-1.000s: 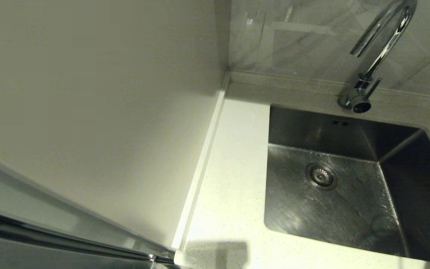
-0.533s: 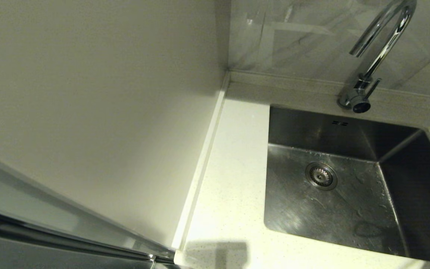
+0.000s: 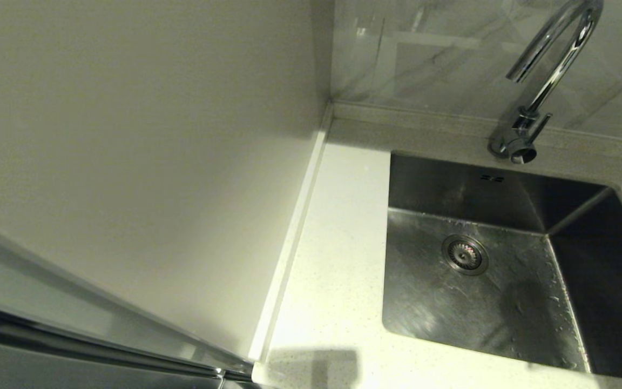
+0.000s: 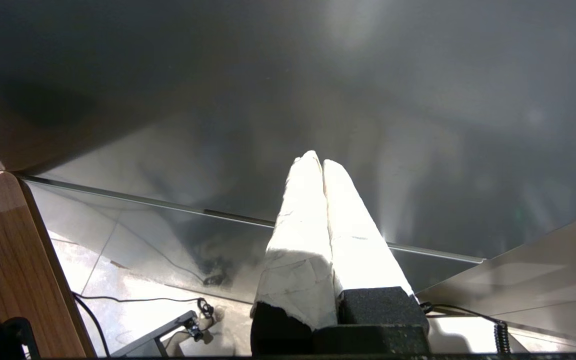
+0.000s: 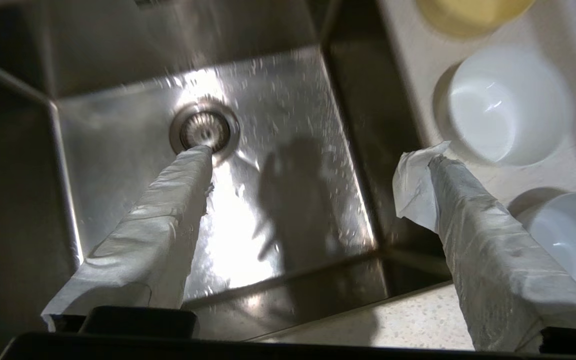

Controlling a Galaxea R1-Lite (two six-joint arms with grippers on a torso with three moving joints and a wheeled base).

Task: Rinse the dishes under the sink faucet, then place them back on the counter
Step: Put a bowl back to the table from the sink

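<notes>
The steel sink (image 3: 505, 302) lies at the right of the head view with its drain strainer (image 3: 465, 254); the chrome faucet (image 3: 546, 75) rises behind it. Neither arm shows in the head view. In the right wrist view my right gripper (image 5: 318, 155) hovers open over the sink (image 5: 288, 120) near its right wall, holding nothing. On the speckled counter (image 5: 418, 320) beside the sink stand two white bowls (image 5: 508, 107) (image 5: 568, 240) and a yellow bowl (image 5: 473, 15). My left gripper (image 4: 317, 159) is shut and empty, parked low by a dark panel.
A plain off-white panel (image 3: 143, 162) fills the left of the head view. A strip of counter (image 3: 338, 243) runs between it and the sink. The sink floor is wet with droplets. A wooden surface (image 4: 23, 260) and floor cables lie below the left gripper.
A dark shadow has spread across the sink floor at the right in the head view. Nothing else has visibly moved.
</notes>
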